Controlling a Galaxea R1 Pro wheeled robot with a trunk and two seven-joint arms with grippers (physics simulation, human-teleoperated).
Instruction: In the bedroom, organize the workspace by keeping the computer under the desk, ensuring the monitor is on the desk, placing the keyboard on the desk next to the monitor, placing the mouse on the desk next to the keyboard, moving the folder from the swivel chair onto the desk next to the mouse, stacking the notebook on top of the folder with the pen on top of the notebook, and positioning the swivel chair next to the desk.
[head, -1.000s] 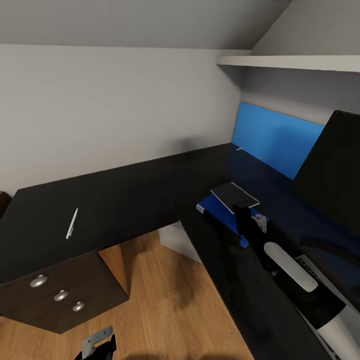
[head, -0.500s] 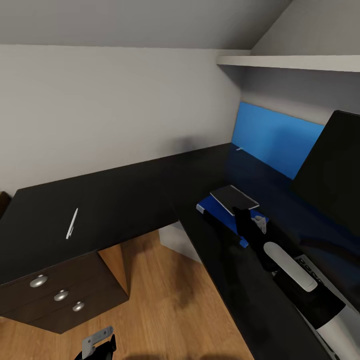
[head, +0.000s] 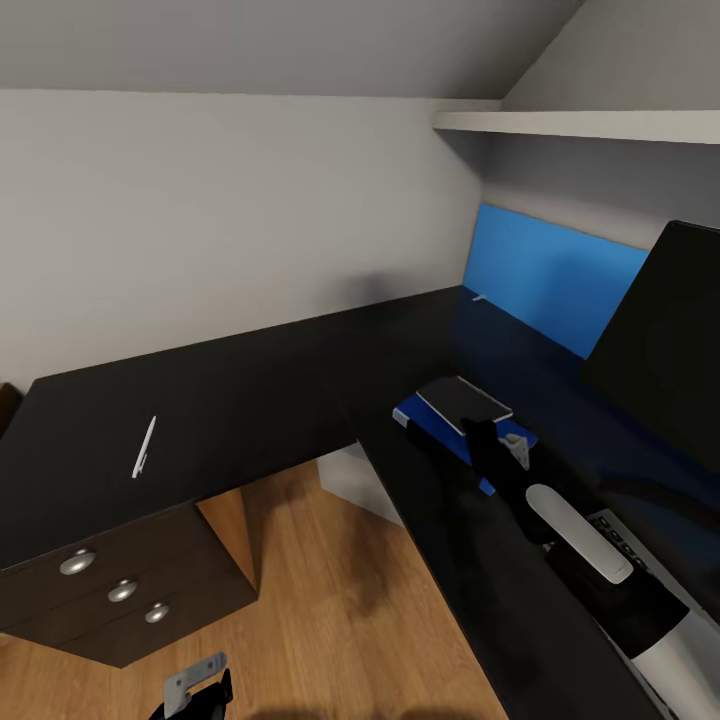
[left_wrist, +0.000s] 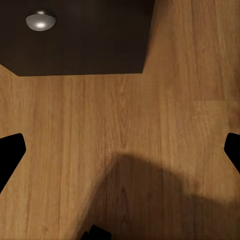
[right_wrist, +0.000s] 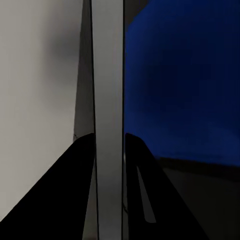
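Right fingers (head: 487, 432) clamped on notebook (head: 463, 402) edge, just over blue folder (head: 425, 421), left fingers (left_wrist: 120, 150) spread wide

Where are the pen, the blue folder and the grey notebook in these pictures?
thin white pen (head: 144, 447), head view, middle of its shaft
bright blue flat folder (head: 424, 419), head view, bare corner nearest the desk edge
thin grey notebook (head: 462, 402), head view, centre of its cover

notebook (head: 464, 402) over folder (head: 432, 428) | pen (head: 145, 445) far left (same desk (head: 250, 400))
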